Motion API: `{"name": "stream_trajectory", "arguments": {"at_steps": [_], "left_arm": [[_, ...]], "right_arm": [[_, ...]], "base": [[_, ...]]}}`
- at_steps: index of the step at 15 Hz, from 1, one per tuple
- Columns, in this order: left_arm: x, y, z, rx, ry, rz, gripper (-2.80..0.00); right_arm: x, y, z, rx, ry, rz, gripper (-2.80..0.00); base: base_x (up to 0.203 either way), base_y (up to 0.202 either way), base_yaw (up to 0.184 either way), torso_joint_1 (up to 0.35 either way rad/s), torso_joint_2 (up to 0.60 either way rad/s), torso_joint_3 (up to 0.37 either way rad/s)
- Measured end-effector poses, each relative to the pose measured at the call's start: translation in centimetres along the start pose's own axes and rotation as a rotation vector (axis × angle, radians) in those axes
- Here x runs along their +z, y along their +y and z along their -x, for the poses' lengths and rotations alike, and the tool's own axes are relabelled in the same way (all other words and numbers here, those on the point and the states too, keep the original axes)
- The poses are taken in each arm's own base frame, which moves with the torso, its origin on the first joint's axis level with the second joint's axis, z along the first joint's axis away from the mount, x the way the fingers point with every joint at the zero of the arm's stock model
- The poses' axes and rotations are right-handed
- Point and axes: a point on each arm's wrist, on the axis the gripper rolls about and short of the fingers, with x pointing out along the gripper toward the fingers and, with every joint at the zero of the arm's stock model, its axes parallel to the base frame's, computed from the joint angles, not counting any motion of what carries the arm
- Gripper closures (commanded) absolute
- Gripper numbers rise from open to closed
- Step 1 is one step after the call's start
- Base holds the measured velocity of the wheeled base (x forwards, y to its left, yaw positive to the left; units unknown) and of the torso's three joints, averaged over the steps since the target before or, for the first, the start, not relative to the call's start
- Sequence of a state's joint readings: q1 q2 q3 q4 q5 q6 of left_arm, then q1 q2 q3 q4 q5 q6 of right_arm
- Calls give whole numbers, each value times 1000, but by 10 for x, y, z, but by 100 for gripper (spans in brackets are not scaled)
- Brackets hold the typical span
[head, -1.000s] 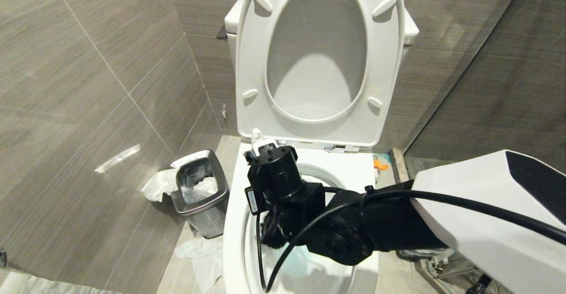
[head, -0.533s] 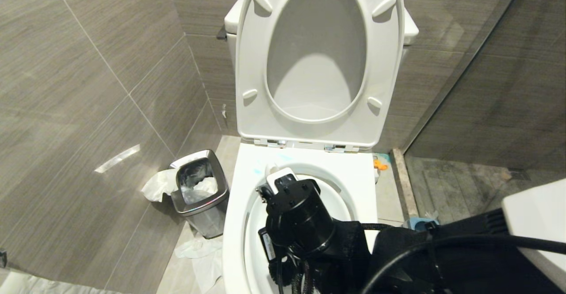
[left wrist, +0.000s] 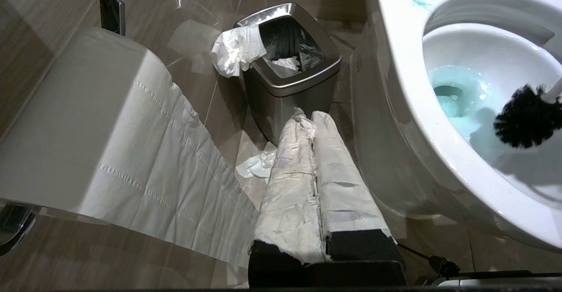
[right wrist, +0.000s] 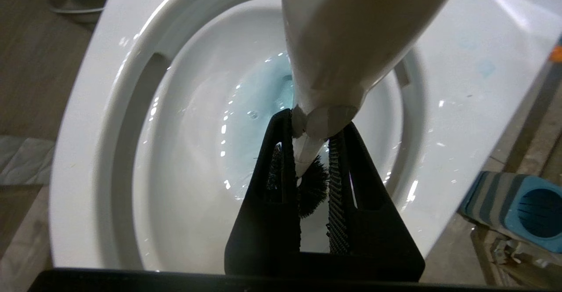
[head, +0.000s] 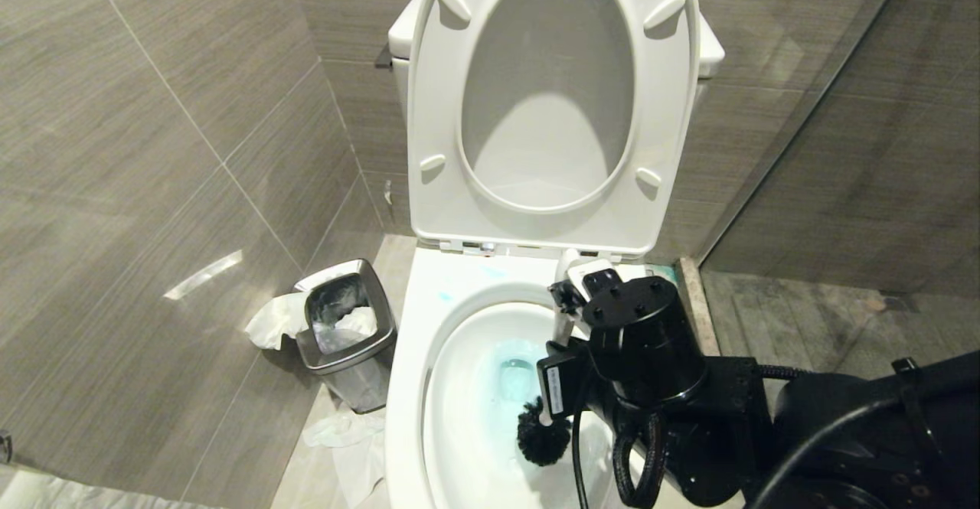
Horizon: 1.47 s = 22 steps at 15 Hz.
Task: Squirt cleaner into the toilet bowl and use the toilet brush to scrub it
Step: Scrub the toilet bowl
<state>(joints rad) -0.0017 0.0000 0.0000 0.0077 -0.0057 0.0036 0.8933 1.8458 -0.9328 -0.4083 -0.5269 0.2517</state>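
The white toilet bowl (head: 452, 417) stands open, its water tinted pale teal by the cleaner (head: 514, 371). My right gripper (right wrist: 318, 127) is shut on the white handle (right wrist: 347, 41) of the toilet brush, over the bowl's right side. The black bristle head (head: 542, 436) sits low against the bowl's near right wall, beside the drain. From the left wrist view, the bristle head (left wrist: 527, 116) and the teal water (left wrist: 456, 99) show inside the bowl (left wrist: 408, 120). My left gripper (left wrist: 307, 118), its fingers wrapped in paper, hangs shut and empty left of the toilet.
A square steel bin (head: 348, 333) with tissue stands left of the toilet, with paper on the floor (head: 344, 432). A toilet paper roll (left wrist: 88, 120) hangs by the left arm. The striped blue-grey holder (right wrist: 518, 208) sits right of the bowl. The seat and lid (head: 551, 103) are raised.
My right arm has swung from the bowl's left side, past its near edge, to its right side. The brush came with it, and the teal water and bristle head now show.
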Motion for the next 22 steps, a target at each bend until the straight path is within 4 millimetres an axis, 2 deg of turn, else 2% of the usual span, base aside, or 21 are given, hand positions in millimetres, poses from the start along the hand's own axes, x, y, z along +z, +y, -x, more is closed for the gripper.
{"name": "stream_trajectory", "arguments": {"at_steps": [3, 8, 11, 18, 20, 22], "left_arm": [[0, 0, 0, 0, 0, 0, 0], [0, 0, 0, 0, 0, 0, 0], [0, 0, 0, 0, 0, 0, 0], [0, 0, 0, 0, 0, 0, 0], [0, 0, 0, 0, 0, 0, 0], [0, 0, 0, 0, 0, 0, 0]], "right_arm": [[14, -14, -8, -42, -32, -17, 0], [33, -5, -31, -48, -79, -28, 0], [27, 6, -59, -55, -61, -19, 0], [-10, 27, -135, -80, -78, 80, 0], [-13, 28, -145, -92, -129, 124, 0], [-9, 28, -143, -88, -145, 132, 0]], "base": [[0, 0, 0, 0, 0, 0], [0, 0, 0, 0, 0, 0], [0, 0, 0, 0, 0, 0], [0, 0, 0, 0, 0, 0], [0, 0, 0, 0, 0, 0], [0, 0, 0, 0, 0, 0]]}}
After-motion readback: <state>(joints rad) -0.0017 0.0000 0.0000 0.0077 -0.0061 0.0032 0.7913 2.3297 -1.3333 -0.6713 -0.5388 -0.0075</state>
